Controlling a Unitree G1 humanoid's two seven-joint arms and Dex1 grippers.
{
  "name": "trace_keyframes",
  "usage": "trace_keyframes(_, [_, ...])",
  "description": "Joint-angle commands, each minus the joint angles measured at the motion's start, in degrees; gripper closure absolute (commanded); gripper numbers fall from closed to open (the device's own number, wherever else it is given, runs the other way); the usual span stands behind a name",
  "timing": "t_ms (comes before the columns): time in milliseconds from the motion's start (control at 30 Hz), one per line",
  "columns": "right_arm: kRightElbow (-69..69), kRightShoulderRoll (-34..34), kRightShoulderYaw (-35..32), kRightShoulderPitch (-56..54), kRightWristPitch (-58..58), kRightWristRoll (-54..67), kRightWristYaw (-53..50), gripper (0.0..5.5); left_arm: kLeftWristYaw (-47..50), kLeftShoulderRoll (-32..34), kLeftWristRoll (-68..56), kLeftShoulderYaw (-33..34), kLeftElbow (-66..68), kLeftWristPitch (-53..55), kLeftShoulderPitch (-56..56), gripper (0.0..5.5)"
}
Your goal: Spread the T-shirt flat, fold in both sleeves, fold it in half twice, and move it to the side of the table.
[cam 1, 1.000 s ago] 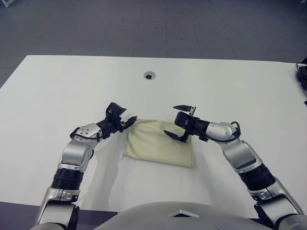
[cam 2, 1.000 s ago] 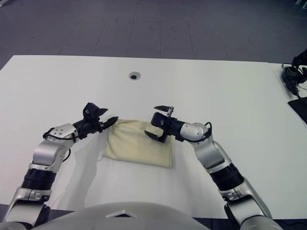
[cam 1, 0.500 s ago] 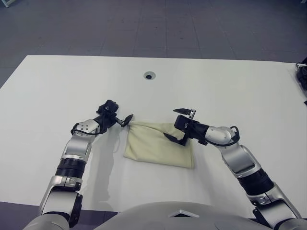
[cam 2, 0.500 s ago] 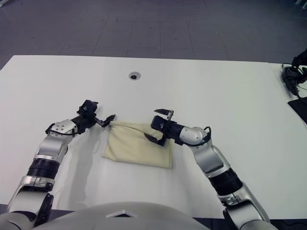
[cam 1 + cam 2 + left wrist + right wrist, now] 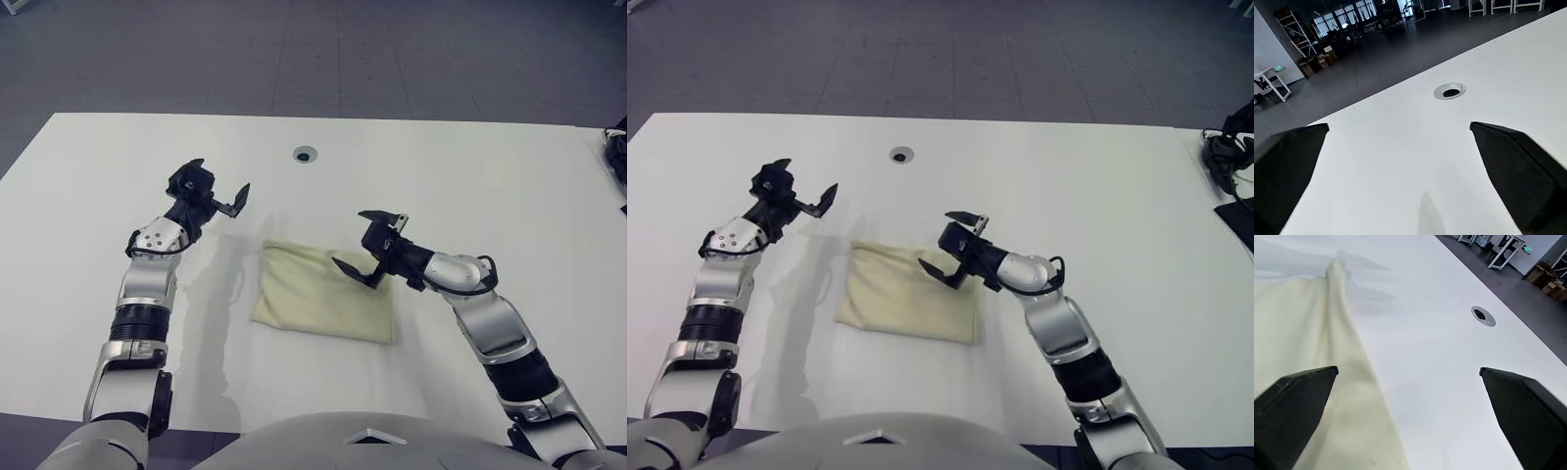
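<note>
From the head camera we see the T-shirt lying as a compact cream rectangle on the white table, near the robot's edge and about midway across. By its shape we judge the folds done and the move to the side not yet made.

The left gripper hangs above bare table, well apart from the cloth on its left. Its jaws are spread and hold nothing, so it looks out of the way rather than working. The right gripper hovers over the shirt's far right corner, also spread wide and empty. We take that as part of a move onward, not a stance for a grasp there.

In the left wrist view, both dark fingers stand far apart over plain tabletop, with the cable grommet beyond them.

In the right wrist view, the fingers again frame a wide gap. The shirt's edge runs between them, and nothing is pinched.
</note>
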Motion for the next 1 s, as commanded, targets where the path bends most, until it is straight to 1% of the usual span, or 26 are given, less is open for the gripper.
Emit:
trace_keyframes(33, [0.44,2.78,-0.02,-5.72,2.13,2.22,0.68,0.10,-5.98,4.38,-5.53,2.11,-16.31,6.60,5.35,0.13])
trace_keyframes(167, [7.26,6.63,3.38,-9.59,0.32,0.35,-1.00,0.10,-14.10,10.33,-9.63,2.76,-28.73,10.11,12.92,0.13])
trace_keyframes(333, [14.39,11.09,6.87,-12.34,-1.43,-0.83,-1.89,0.10,-22.68,17.39,-11.15,4.00,-35.73,11.14,22.34,0.13])
trace_keyframes(467, [19.12,14.00,7.44,-14.24,-2.41,-0.98,-2.49,0.10,-27.84,20.57,-12.90,5.05,-38.49,11.52,27.87,0.13])
trace_keyframes(533, [21.31,14.89,7.53,-14.74,-3.42,-1.39,-3.00,0.10,-28.73,21.33,-11.95,4.36,-38.25,11.34,28.58,0.13])
trace_keyframes(667, [27.72,16.75,7.11,-15.69,-6.59,-2.81,-5.75,0.10,-29.32,21.77,-7.48,0.14,-37.03,9.74,28.72,0.13])
trace_keyframes(800, [32.13,17.62,6.82,-16.00,-9.43,-3.49,-6.64,0.10,-27.98,20.90,-1.35,-4.79,-34.32,8.00,28.45,0.13])
trace_keyframes(1000, [35.96,19.02,6.50,-16.57,-11.39,-4.12,-7.68,0.10,-26.57,19.71,4.68,-10.46,-29.98,5.77,27.16,0.13])
